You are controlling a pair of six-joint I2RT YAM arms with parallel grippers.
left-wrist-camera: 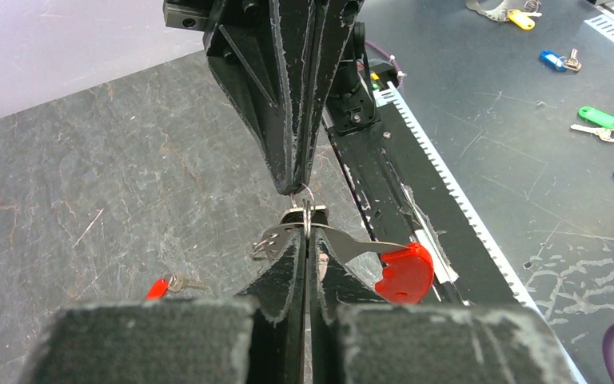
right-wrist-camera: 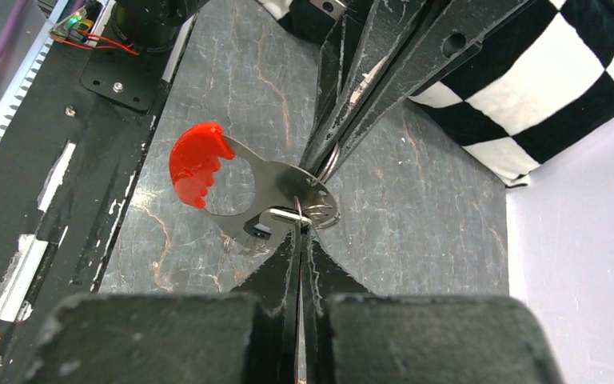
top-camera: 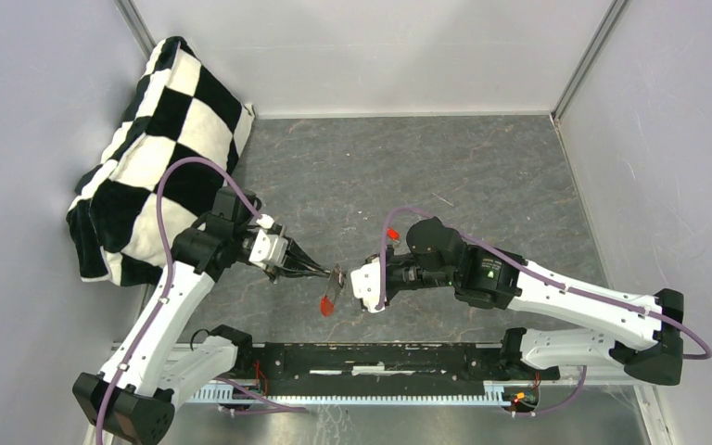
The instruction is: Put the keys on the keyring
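Note:
The keyring (top-camera: 333, 289) is a grey metal plate with small wire rings and a bright red curved end (right-wrist-camera: 195, 165). It hangs high above the table between both grippers. My left gripper (left-wrist-camera: 306, 240) is shut on its wire ring from one side, and also shows in the top view (top-camera: 323, 272). My right gripper (right-wrist-camera: 300, 230) is shut on the ring from the opposite side, tip to tip with the left (top-camera: 350, 278). A red-headed key (left-wrist-camera: 160, 286) lies on the table right of the left fingers. The black-headed key is not in view.
A black-and-white checkered cushion (top-camera: 162, 148) leans in the far left corner. A black rail (top-camera: 380, 362) runs along the near table edge. Grey walls close in three sides. Several colour-tagged keys (left-wrist-camera: 600, 118) lie on a surface beyond the rail.

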